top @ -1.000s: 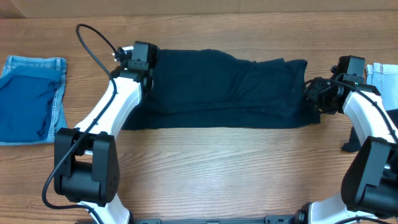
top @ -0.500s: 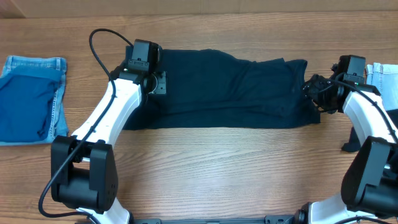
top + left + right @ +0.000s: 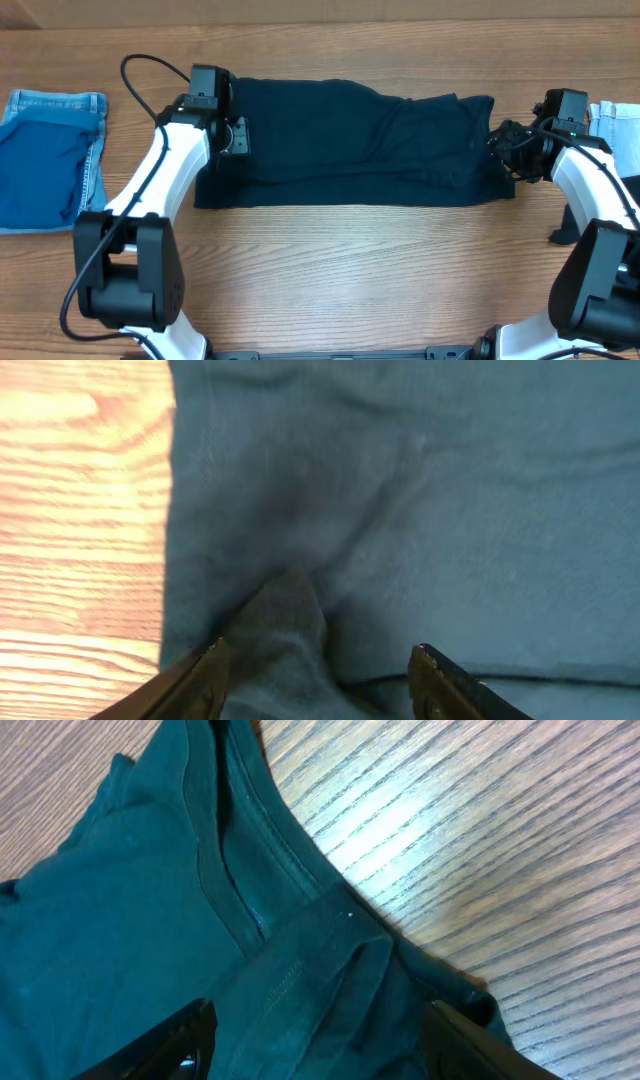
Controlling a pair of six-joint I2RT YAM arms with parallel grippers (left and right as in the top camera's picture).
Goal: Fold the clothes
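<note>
A dark navy shirt lies folded into a long band across the back of the table. My left gripper is over the shirt's left end. In the left wrist view its fingers are apart, with a raised ridge of the shirt's fabric between them. My right gripper is at the shirt's right end. In the right wrist view its fingers are apart, either side of a folded layer beside the collar.
Folded blue denim shorts lie at the far left. A pale denim garment sits at the right edge, with a dark cloth below it beside the right arm. Bare wood table lies in front of the shirt.
My left gripper swung right over the shirt, then back left towards its left end. The right arm has not moved.
</note>
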